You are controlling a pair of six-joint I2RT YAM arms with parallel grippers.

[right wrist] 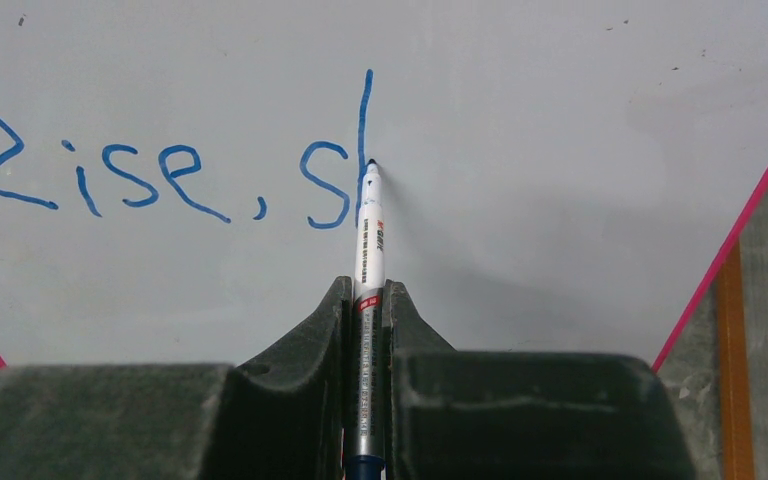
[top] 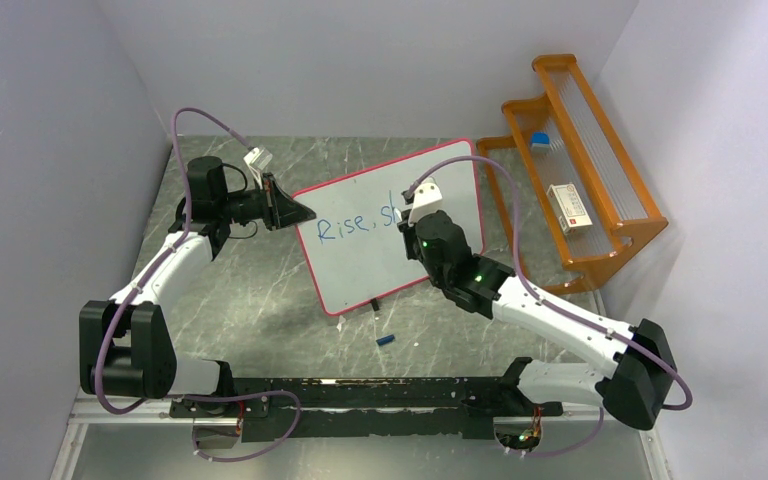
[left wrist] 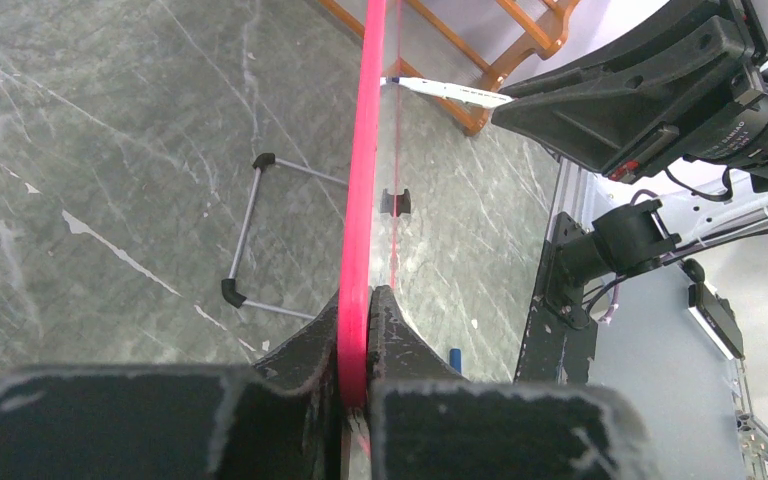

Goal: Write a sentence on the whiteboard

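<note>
**A:** Where does the board stand?

**B:** The whiteboard point(top: 390, 270) stands tilted on the table point(top: 250, 300), about mid-table between the arms, with its face turned to the right arm. The left gripper point(top: 295, 212) is clamped on the pink frame at the board's left edge. Its wrist view shows both jaws pressed against that frame.

**A:** And the right gripper point(right wrist: 365, 290)?

**B:** It is closed tight on the marker point(right wrist: 368, 240), the barrel pinched between the jaws. The tip rests on the board at the tall stroke just after the "s".

**A:** So the sentence point(right wrist: 160, 170) reads "Rise, s" plus an upright, probably an "h" half made.

**B:** I judge so. For a clean hump, use light, even tip pressure. Arc right from the stem, then come down to the baseline of "Rise". The left grip must not let the board rock, or the line will skip.
</note>
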